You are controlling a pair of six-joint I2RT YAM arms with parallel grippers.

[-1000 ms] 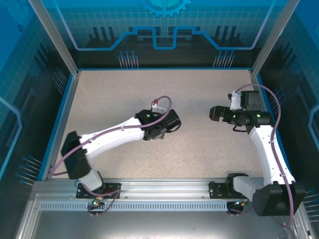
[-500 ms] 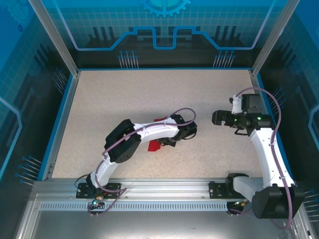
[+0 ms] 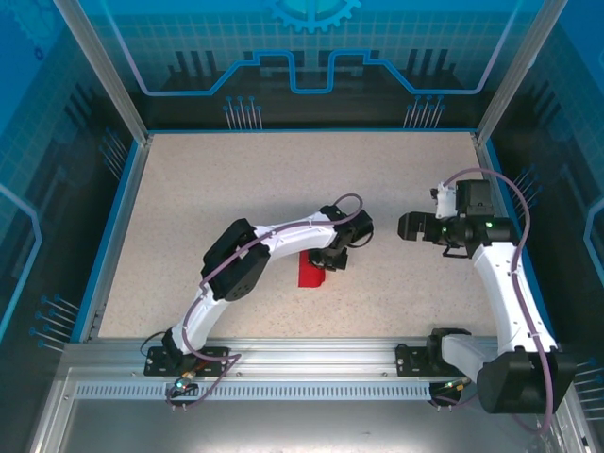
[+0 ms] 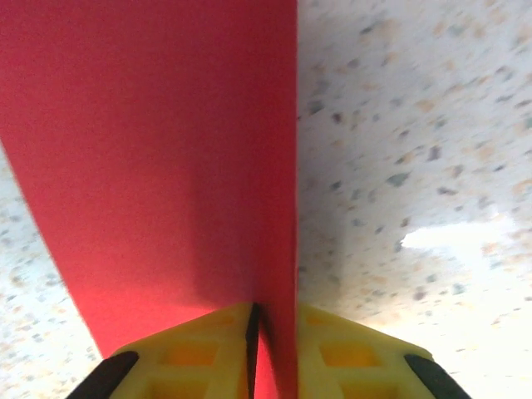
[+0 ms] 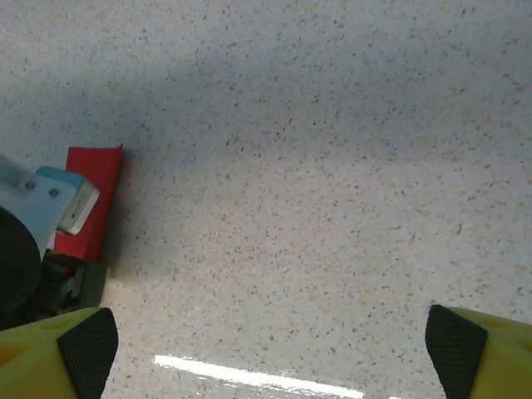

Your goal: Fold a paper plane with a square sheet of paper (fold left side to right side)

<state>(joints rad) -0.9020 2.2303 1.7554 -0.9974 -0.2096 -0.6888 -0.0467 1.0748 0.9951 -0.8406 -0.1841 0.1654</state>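
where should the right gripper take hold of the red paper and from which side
The exposed end of the red paper, away from the left gripper, coming in low from the right with the open right gripper. The left fingers are opening around the other end, and the thin sheet lies on the table, so only a free edge looks pinchable.

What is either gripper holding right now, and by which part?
The left gripper is opening around the thin bright red folded paper sheet at its near edge, beside the straight side; the right gripper is open, holding nothing.
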